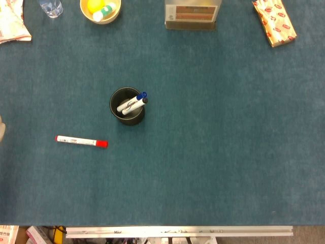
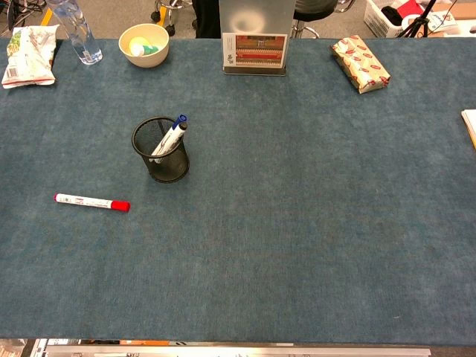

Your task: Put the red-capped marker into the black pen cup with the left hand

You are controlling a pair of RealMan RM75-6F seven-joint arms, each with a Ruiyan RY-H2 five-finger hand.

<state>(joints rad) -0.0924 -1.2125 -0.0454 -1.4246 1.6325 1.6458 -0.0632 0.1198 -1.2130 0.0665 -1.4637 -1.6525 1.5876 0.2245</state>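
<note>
The red-capped marker (image 1: pixel 81 141) (image 2: pixel 91 201) lies flat on the blue table, cap end pointing right, left of and nearer to me than the black mesh pen cup (image 1: pixel 127 113) (image 2: pixel 164 159). The cup stands upright and holds two markers, one with a blue cap (image 1: pixel 142 95) (image 2: pixel 180 119) sticking out at its right rim. The tip of my left hand shows at the left edge of the head view; my right hand shows in neither view.
Along the far edge are a water bottle (image 2: pixel 76 31), a bowl (image 2: pixel 144 44) with yellow and green items, a sign stand (image 2: pixel 255 41), a wrapped packet (image 2: pixel 361 64) and a snack bag (image 2: pixel 30 56). A pale sliver (image 1: pixel 1 127) of my left hand shows at the left border.
</note>
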